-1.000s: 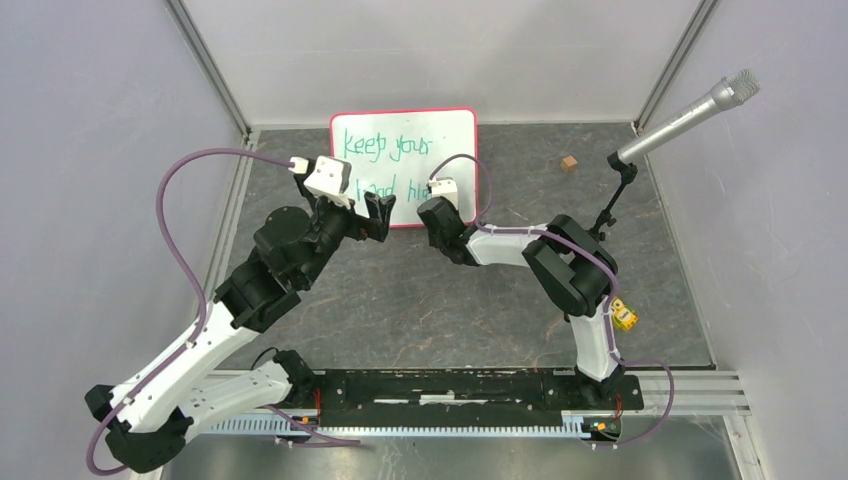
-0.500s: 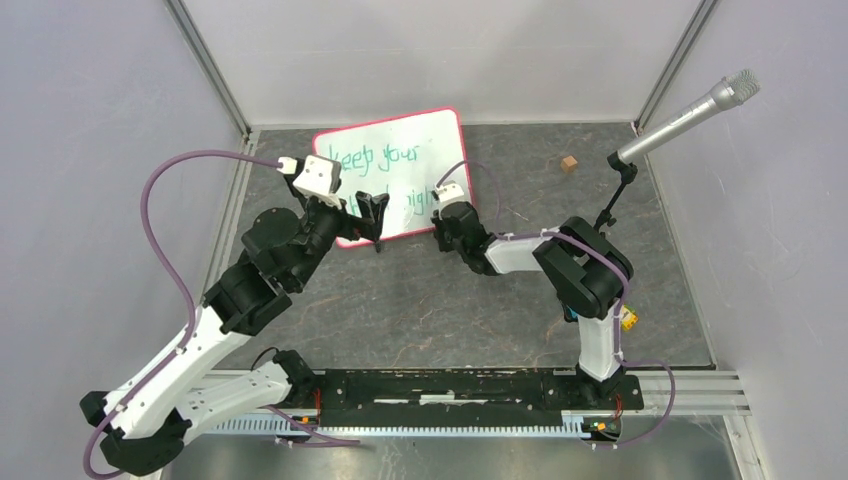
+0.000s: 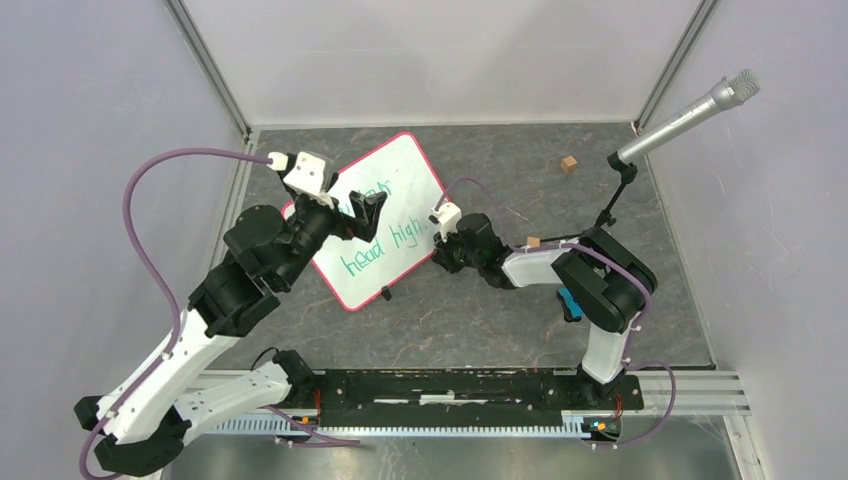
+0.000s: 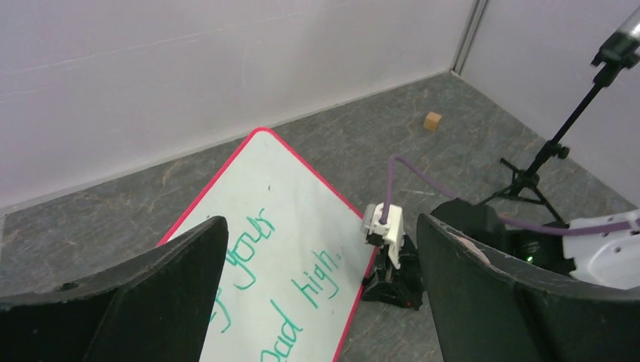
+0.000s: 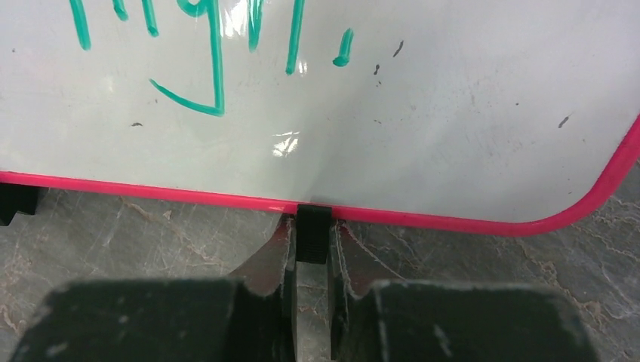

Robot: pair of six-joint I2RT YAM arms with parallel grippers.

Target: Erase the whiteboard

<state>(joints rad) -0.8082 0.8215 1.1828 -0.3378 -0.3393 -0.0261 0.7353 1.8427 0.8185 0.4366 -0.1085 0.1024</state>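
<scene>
1. On the grey floor (image 3: 470,320) between the two arms, the whiteboard (image 3: 395,195) lies turned on a slant. One corner points toward the back wall and another toward the arm bases.
2. My right claw (image 5: 312,240) is clamped on a black clip foot (image 5: 312,226) at the board's right-hand edge. I judge this grip is meant to steer or pin the board. The foot gives the fingers something narrow to pinch, while the flat face offers nothing.
3. My left claw (image 4: 321,226) hangs over the board's left part with its jaws spread wide and nothing between them. I read that as readiness to brace the other side.
4. Neither claw carries an eraser or a cloth, so I judge that no wiping is under way.
5. The board has a glossy white face inside a thin red rim (image 5: 453,220) with rounded corners.
6. Its green writing (image 3: 375,252) is bold and unsmeared. From above I can read "head high", and the left arm partly hides the line before it.
7. A few small dark specks dot the face near the gripped edge.
8. I cannot tell whether that edge is lifted off the floor.
</scene>
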